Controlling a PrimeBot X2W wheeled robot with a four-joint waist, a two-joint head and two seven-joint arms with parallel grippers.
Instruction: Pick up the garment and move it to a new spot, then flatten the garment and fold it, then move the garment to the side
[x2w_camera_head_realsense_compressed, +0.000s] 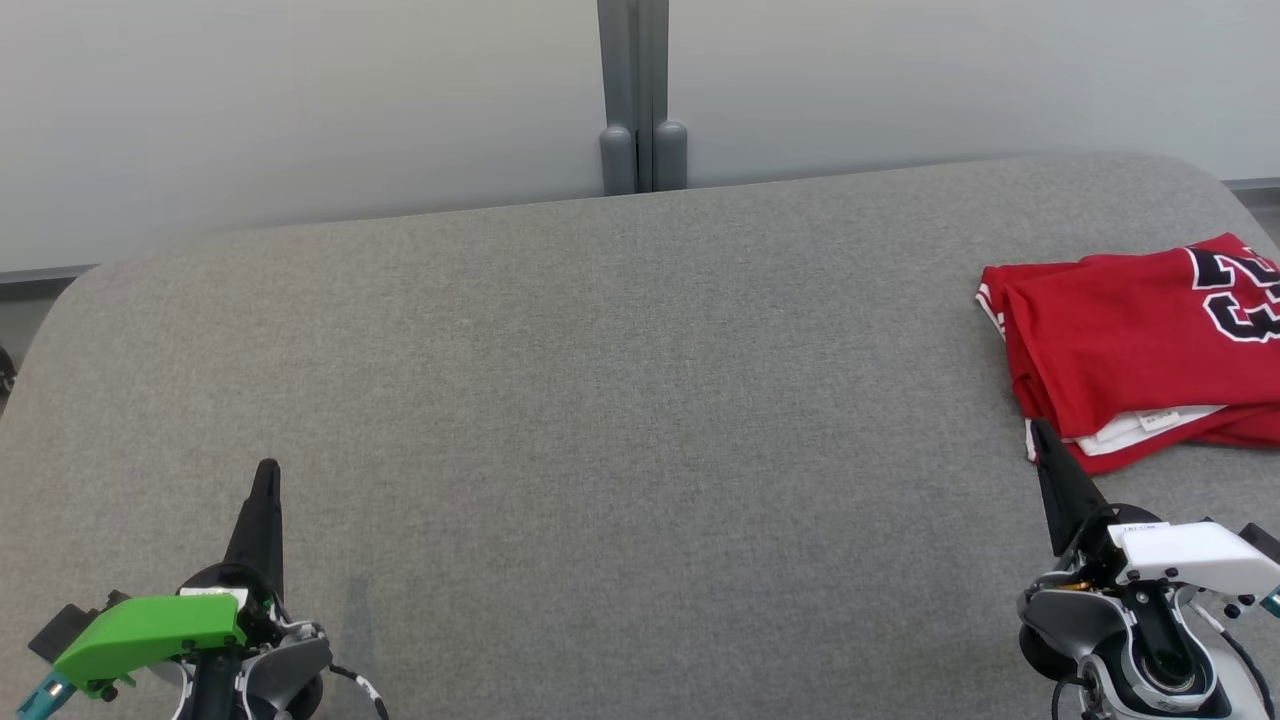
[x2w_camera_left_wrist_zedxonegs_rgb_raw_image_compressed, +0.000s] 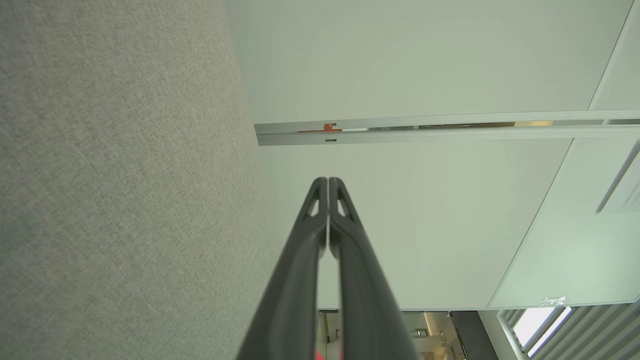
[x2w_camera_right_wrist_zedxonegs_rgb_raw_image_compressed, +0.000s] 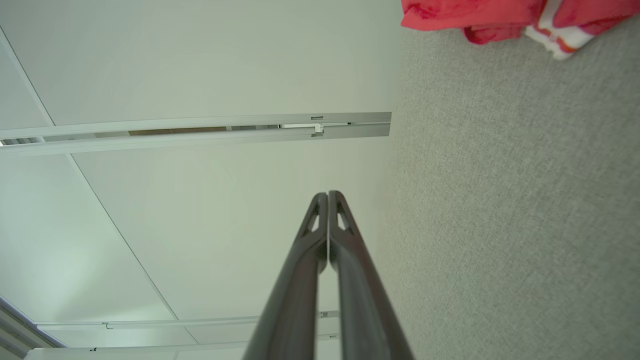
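The garment (x2w_camera_head_realsense_compressed: 1120, 340), a red jersey with black-and-white numerals, lies folded at the right edge of the grey table (x2w_camera_head_realsense_compressed: 600, 400); white lining and a label peek out along its near side. Its red edge also shows at the top of the right wrist view, garment (x2w_camera_right_wrist_zedxonegs_rgb_raw_image_compressed: 475, 15). My right gripper (x2w_camera_head_realsense_compressed: 1040, 432) is shut with nothing in it, its tip just short of the garment's near left corner. At the lower left, my left gripper (x2w_camera_head_realsense_compressed: 267, 470) is shut and empty, far from the garment. Both wrist views show the fingers pressed together: left gripper (x2w_camera_left_wrist_zedxonegs_rgb_raw_image_compressed: 328, 181), right gripper (x2w_camera_right_wrist_zedxonegs_rgb_raw_image_compressed: 328, 194).
A pale wall with a grey vertical post (x2w_camera_head_realsense_compressed: 640, 100) runs behind the table's far edge. The grey cloth surface spreads wide between the two grippers and left of the garment.
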